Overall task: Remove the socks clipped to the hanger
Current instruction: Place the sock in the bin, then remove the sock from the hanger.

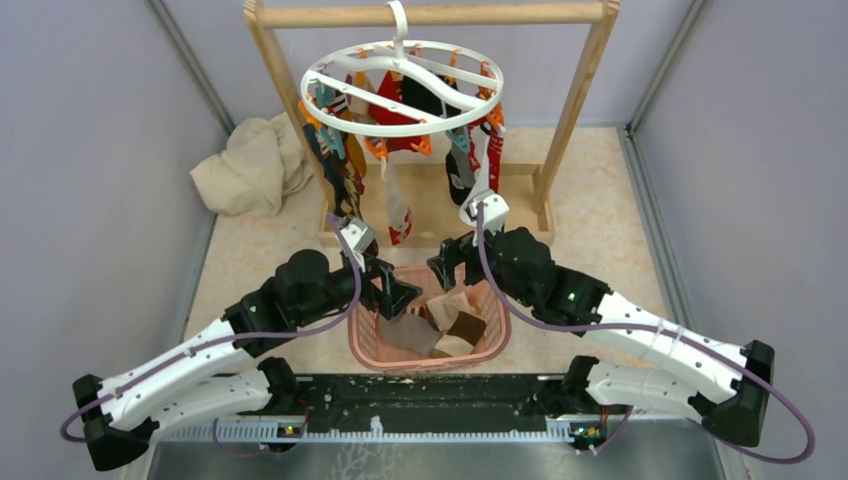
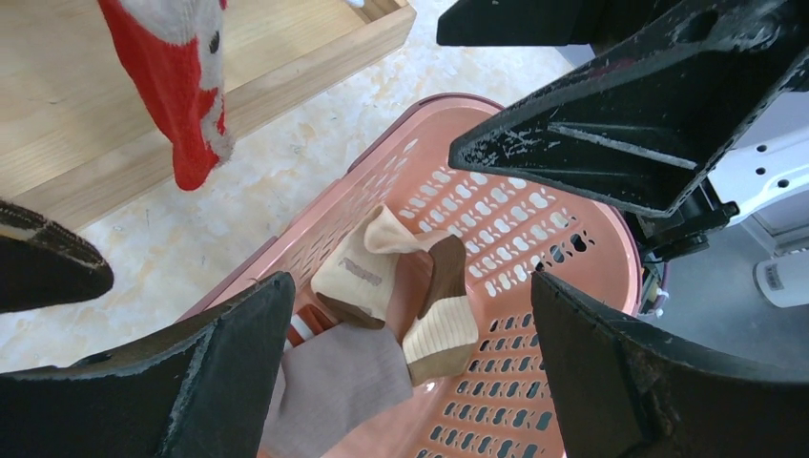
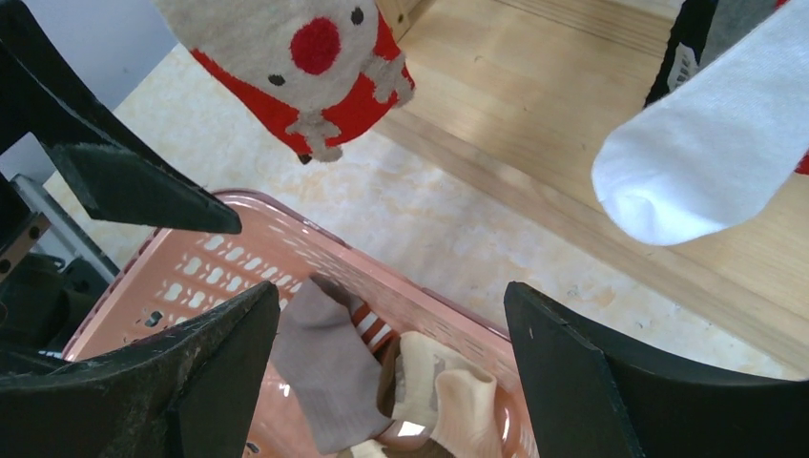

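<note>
Task item, hanger: white plastic round ring hanger [image 1: 400, 130] with orange and teal clips, hooked on the pale wooden rail frame [image 1: 430, 14] at the far side of the table.
Task item, socks: mixed-colour fabric socks [image 1: 398, 212] hang clipped round the ring. A red-and-white reindeer-faced sock [image 3: 305, 76] dangles just above the grippers, and a plain white sock [image 3: 715, 162] hangs to the right.
Receptacle: pink slotted plastic basket [image 1: 425, 363], between the arms. It holds a taupe sock [image 3: 329, 372] and cream-and-brown socks [image 2: 401, 286].
Left gripper [image 2: 410, 286]: jaws spread wide, nothing held, poised over the basket's left rim.
Right gripper [image 3: 391, 296]: jaws spread wide, nothing held, over the basket's far-right rim, facing the left gripper.
Step in hand: judged as the pause between a drop and the next pick. Many socks are yet to be unclipped.
Next move calls for: lifting a gripper to a low-hanging toe, closing on fabric alone, then pulling down until the clip lets go.
Edges: the frame's wooden base board [image 1: 440, 200] lies under the socks, and its uprights flank the ring.
Open room: bare floor left and right of the basket. A beige cloth heap [image 1: 250, 165] fills the far-left corner. The grippers stand near each other.
</note>
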Controlling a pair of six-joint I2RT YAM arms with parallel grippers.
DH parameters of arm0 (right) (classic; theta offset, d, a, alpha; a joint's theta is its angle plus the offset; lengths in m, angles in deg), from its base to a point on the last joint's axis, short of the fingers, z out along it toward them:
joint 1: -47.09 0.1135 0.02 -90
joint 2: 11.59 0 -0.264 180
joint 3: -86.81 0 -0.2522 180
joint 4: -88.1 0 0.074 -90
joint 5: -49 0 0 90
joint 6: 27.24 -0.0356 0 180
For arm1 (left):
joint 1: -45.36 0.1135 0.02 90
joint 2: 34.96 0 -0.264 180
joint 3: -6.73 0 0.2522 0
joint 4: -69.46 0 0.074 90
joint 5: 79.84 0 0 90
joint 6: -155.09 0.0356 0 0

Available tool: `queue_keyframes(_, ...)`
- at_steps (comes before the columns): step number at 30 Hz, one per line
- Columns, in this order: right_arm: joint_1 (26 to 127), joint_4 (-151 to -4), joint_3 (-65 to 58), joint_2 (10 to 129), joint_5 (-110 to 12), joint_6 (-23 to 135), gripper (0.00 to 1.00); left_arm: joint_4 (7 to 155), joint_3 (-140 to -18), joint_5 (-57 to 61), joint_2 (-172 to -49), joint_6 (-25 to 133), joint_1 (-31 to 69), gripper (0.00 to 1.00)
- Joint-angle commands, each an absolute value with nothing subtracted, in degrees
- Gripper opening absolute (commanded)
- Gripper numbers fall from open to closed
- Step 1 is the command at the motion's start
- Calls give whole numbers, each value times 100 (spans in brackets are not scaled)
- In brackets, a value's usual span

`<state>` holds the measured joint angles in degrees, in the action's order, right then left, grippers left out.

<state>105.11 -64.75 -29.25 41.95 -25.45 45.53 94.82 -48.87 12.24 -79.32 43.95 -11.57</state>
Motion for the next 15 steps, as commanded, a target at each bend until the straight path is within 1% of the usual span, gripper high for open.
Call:
queue_keyframes(1, 10536, -6478, -2752, 4097, -2666, 4379, 89, 9395, -5127, 1363, -7878, 4503, -1204, 99)
queue_keyframes(9, 10537, -6433, -2924, 3801, -2211, 4177, 91, 9490, -5061, 1589, -7710, 4453, -1204, 99)
queue_keyframes(12, 10541, -6330, -2756, 3939, -2063, 4027, 93, 9459, -5010, 1657, -7620, 4368, -1203, 99)
queue_keyframes(15, 10537, -5992, -2403, 4246, -1817, 3731, 93, 9515, -5067, 1666, -7639, 4348, -1204, 99)
